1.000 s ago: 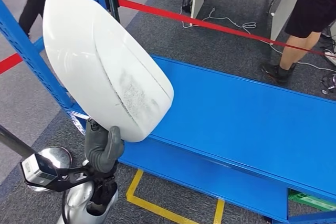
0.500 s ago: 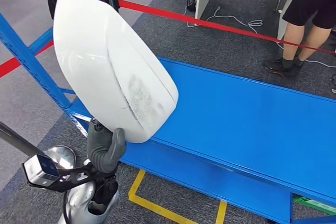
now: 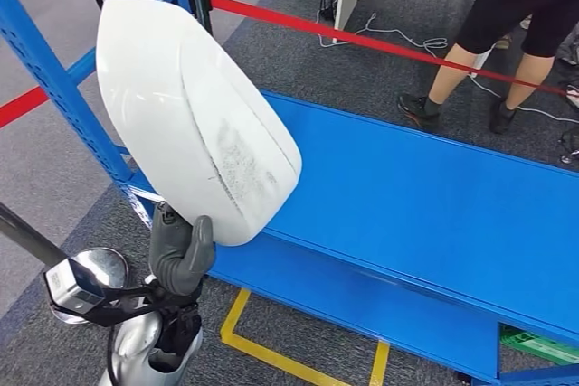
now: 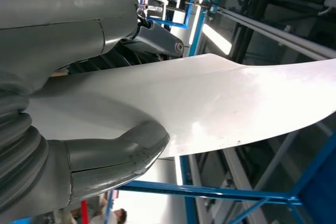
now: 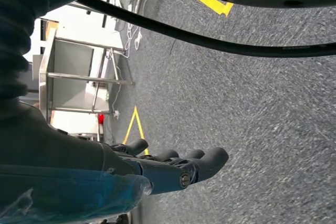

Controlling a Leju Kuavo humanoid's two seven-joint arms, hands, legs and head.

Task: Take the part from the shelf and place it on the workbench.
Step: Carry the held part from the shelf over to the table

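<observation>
Already the part [image 3: 191, 115], a big white curved shell, is off the blue shelf [image 3: 423, 205]: in the head view the left hand [image 3: 179, 252] grips its lower edge and holds it up above the shelf's near-left corner. So the carrying step is in hand; next comes a turn toward the counter, I judge, with the broad shell kept clear of the blue uprights.

From the left wrist, thumb and fingers clamp the shell's rim.

From the right wrist, the right hand [image 5: 174, 169] hangs over grey carpet, fingers loosely apart, holding nothing.

Left robot hand [image 3: 179, 253] clamped, right [image 5: 174, 169] loose
</observation>
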